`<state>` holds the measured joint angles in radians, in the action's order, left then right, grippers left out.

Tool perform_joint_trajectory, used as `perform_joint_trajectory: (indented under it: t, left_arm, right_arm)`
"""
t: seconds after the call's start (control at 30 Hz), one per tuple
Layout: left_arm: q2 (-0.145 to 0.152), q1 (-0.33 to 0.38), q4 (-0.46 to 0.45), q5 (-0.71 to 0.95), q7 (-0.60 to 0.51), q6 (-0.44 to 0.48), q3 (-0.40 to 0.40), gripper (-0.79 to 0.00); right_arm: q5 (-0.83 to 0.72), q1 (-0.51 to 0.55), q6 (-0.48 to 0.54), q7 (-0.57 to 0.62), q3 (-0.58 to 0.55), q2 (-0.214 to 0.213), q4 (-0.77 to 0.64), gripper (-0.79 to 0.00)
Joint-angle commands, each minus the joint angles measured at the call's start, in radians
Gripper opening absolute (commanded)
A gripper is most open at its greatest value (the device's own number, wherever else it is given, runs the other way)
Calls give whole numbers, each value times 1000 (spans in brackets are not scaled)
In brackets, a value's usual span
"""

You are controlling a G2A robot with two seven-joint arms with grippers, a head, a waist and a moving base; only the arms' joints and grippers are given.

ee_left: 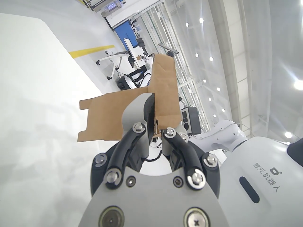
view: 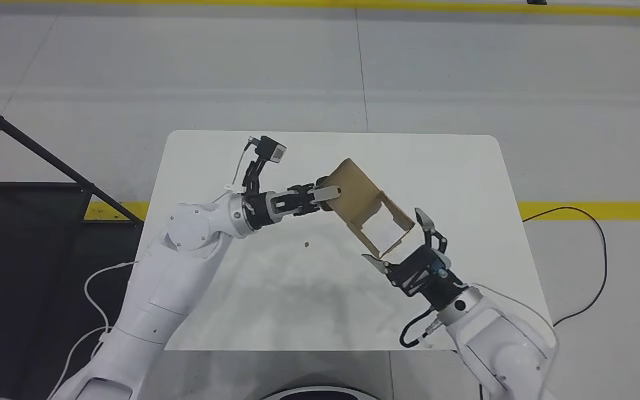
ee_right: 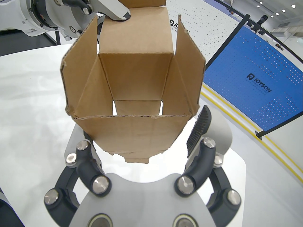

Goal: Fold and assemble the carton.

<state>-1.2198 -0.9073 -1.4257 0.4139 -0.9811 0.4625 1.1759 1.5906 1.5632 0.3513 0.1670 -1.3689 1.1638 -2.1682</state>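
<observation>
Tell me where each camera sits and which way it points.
Top view: overhead, looking down at the white table; the left tool pinches the carton, and the right tool stands open at its other end.
Left wrist view: on the left wrist, looking along its own tool at the pinched carton wall.
Right wrist view: on the right wrist, looking into the carton's open end; its own tool flanks it.
Shared: top and right wrist views both show the left tool gripping the carton.
</observation>
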Motion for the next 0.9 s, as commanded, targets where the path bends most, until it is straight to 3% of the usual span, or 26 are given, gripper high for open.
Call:
perform_joint_trajectory:
  t: [0.0, 0.87]
  left_arm:
    - [1, 0, 0, 7, -9, -3, -1, -785]
    - [12, 1, -10, 34, -114, -19, -16, -785]
  right_arm:
    - [-5, 0, -1, 2, -1, 0, 1, 0]
    - [-69, 5, -41, 17, -30, 2, 13, 0]
